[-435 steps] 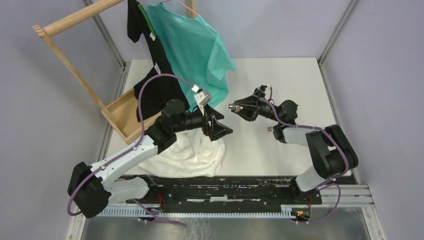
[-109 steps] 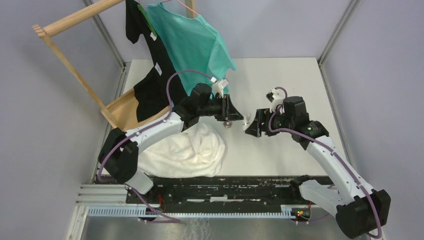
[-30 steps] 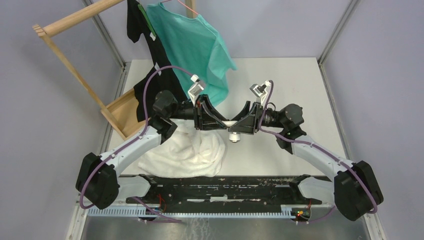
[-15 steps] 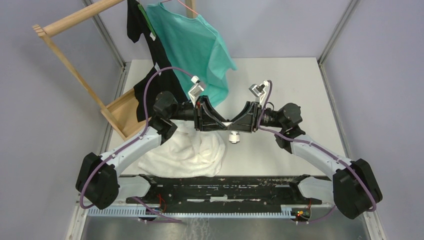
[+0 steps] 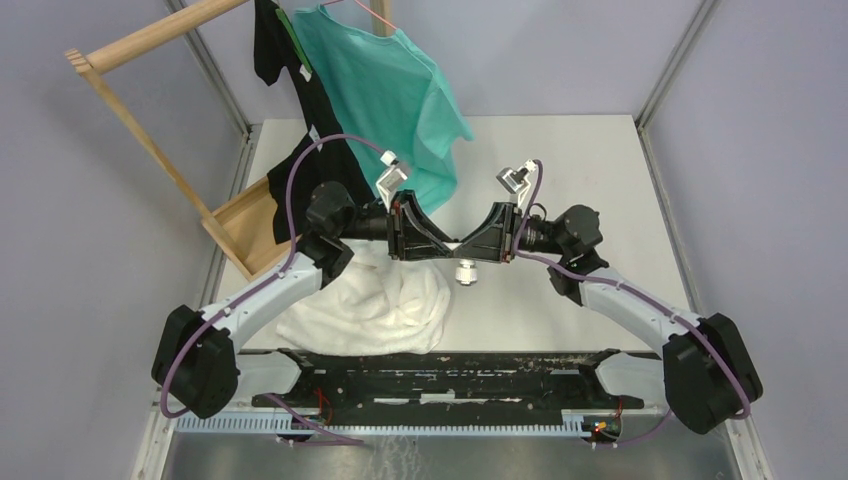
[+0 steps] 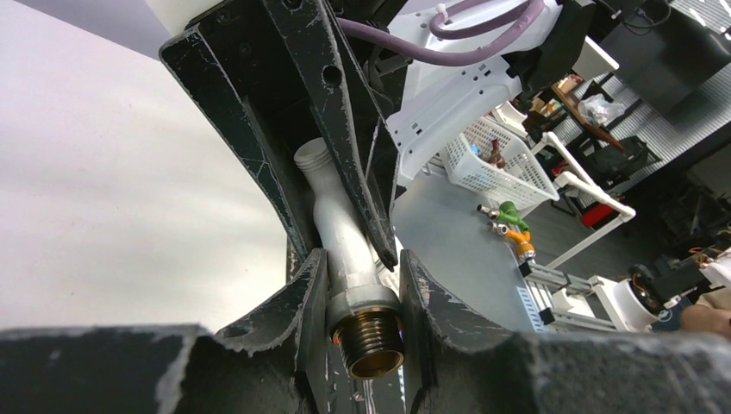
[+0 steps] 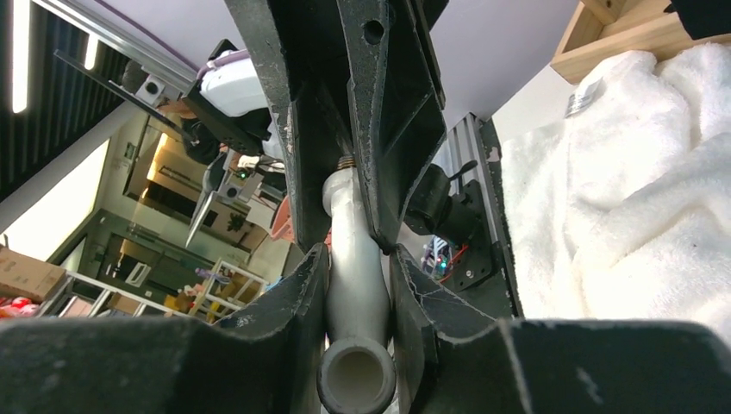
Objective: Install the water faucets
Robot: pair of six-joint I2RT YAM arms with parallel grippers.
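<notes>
The water faucet (image 5: 461, 246), a white spout with a brass threaded end, hangs level in the air between both arms. A round part (image 5: 465, 272) of it hangs below. My left gripper (image 5: 441, 243) is shut on the silver collar (image 6: 362, 300) just behind the brass thread (image 6: 371, 343); the left wrist view shows it from above. My right gripper (image 5: 480, 245) comes from the opposite side. In the right wrist view the right gripper (image 7: 356, 259) presses both fingers on the spout's body (image 7: 352, 233), with the open mouth (image 7: 356, 376) towards the camera.
A crumpled white towel (image 5: 370, 300) lies on the table under the left arm. A wooden rack (image 5: 150, 120) with a teal shirt (image 5: 395, 95) and a black shirt (image 5: 300, 175) stands at the back left. Metal corner posts (image 5: 665, 70) frame the table.
The right gripper's jaws have closed onto the spout end of the faucet that the left gripper holds. Both arms have moved up a little, the right one also sideways.
</notes>
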